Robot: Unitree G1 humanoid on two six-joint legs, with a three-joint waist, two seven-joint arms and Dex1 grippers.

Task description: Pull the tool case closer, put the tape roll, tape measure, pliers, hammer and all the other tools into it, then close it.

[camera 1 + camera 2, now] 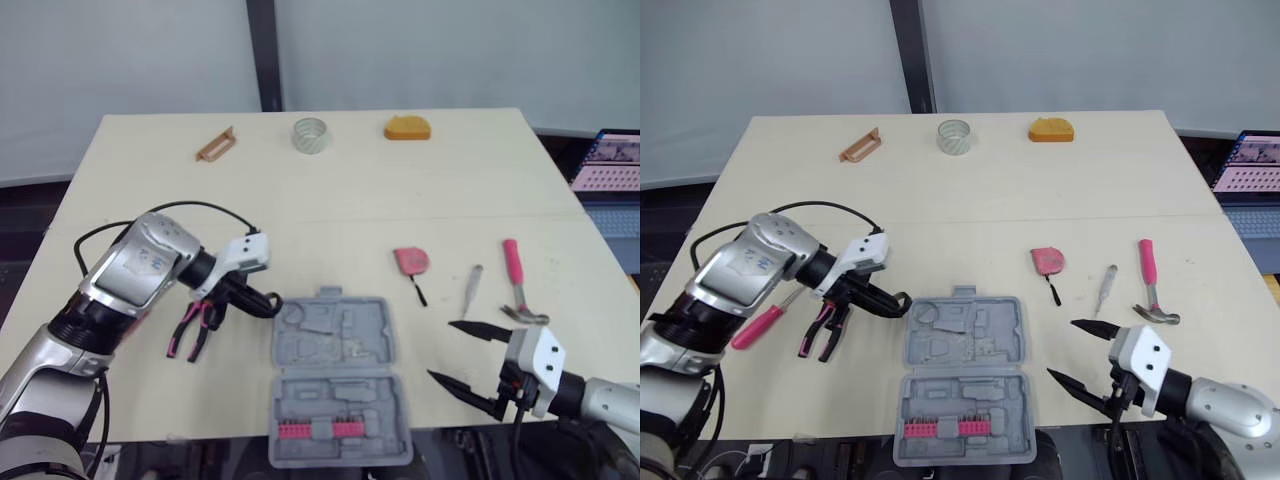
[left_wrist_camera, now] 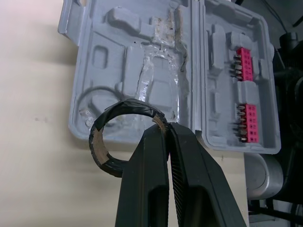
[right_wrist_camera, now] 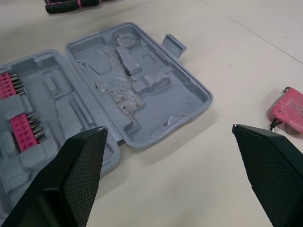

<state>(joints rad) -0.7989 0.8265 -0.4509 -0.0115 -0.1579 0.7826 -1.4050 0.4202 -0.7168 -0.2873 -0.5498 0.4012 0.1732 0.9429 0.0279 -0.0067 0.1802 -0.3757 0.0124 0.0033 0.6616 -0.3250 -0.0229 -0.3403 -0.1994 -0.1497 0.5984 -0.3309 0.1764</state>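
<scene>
The grey tool case lies open near the table's front edge, its lower half holding pink bit strips. My left gripper hovers at the case's left edge, shut on the wall of a black tape roll that hangs over the moulded tray. Black-and-pink pliers lie just left of that gripper, and a pink-handled screwdriver lies under the left arm. My right gripper stands open and empty right of the case. A pink tape measure, a small silver tool and a pink-handled hammer lie beyond it.
Along the far edge of the table sit a brown bracket, a clear glass cup and an orange block. A laptop stands off the table's right side. The case's latch tab points away from me.
</scene>
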